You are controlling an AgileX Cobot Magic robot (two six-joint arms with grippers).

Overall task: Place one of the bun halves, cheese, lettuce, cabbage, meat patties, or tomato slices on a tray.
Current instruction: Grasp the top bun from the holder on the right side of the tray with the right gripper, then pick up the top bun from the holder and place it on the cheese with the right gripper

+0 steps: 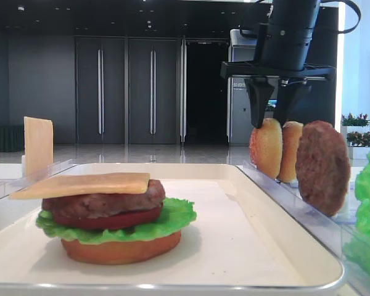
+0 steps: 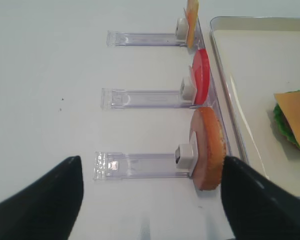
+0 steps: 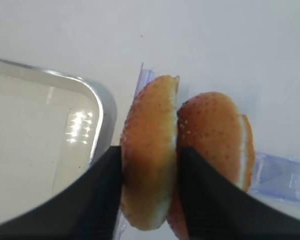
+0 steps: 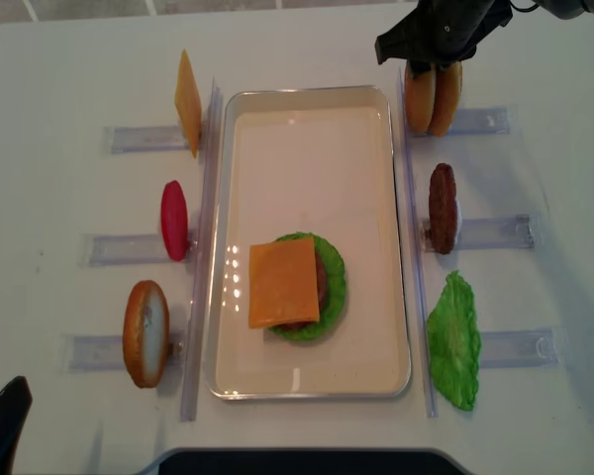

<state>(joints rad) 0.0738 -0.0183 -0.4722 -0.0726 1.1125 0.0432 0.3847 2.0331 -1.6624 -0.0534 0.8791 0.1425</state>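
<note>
Two bun halves stand on edge in a clear rack at the tray's far right corner. My right gripper point(image 3: 150, 167) is shut on the bun half point(image 3: 152, 115) nearer the tray, a black finger pressed on each face; the other bun half point(image 3: 215, 130) leans behind it. From above the right gripper point(image 4: 431, 67) hangs over that pair point(image 4: 422, 99). The cream tray point(image 4: 307, 129) holds a stack of bottom bun, lettuce, tomato, patty and cheese point(image 4: 282, 282). My left gripper point(image 2: 151, 160) is open above the table, left of a bun point(image 2: 207, 150) in its rack.
Clear racks line both long sides of the tray. On the right stand a meat patty point(image 4: 442, 208) and lettuce point(image 4: 453, 341). On the left stand a cheese slice point(image 4: 187, 104), a tomato slice point(image 4: 174, 220) and a bun point(image 4: 146, 333).
</note>
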